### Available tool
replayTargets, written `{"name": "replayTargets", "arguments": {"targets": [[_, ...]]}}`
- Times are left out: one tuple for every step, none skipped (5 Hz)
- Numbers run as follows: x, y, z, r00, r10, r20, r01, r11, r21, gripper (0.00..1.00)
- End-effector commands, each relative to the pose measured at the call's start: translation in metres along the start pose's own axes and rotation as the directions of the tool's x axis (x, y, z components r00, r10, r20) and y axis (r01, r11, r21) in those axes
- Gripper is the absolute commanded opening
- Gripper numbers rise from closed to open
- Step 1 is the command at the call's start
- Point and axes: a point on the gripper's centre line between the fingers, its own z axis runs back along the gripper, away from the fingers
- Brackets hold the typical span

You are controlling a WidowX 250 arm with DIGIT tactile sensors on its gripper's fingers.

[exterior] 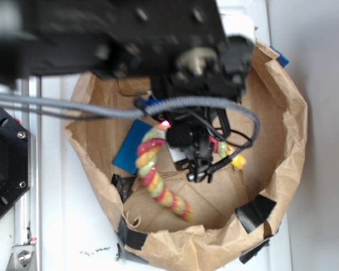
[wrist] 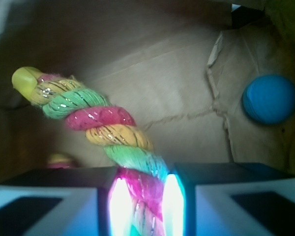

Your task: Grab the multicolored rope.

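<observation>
The multicolored rope (exterior: 152,169), twisted from red, yellow and light green strands, lies inside the brown paper bag (exterior: 288,118). Its long part runs from the bag's middle toward the front wall. My gripper (exterior: 199,169) reaches down into the bag just right of that part. In the wrist view the rope (wrist: 108,123) runs from a yellow tip at the upper left down between my two fingers. The gripper (wrist: 142,196) is shut on it, with both pads pressed against the strands. The stretch of rope between the fingers is visible.
A blue block (exterior: 133,148) lies flat on the bag floor, left of the rope. A blue ball (wrist: 270,98) sits by the bag wall at the right of the wrist view. A grey cable (exterior: 101,110) crosses above the bag. Black tape patches (exterior: 254,212) mark the bag's front wall.
</observation>
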Motion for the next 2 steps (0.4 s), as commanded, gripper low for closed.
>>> {"name": "replayTargets", "arguments": {"targets": [[0.0082,-0.0028,0.0366,0.992,0.007,0.123,-0.005,1.000,-0.018,0.00],[0.0073,-0.0091,0.0320,0.988,-0.023,0.150,0.019,0.999,0.031,0.00]]}}
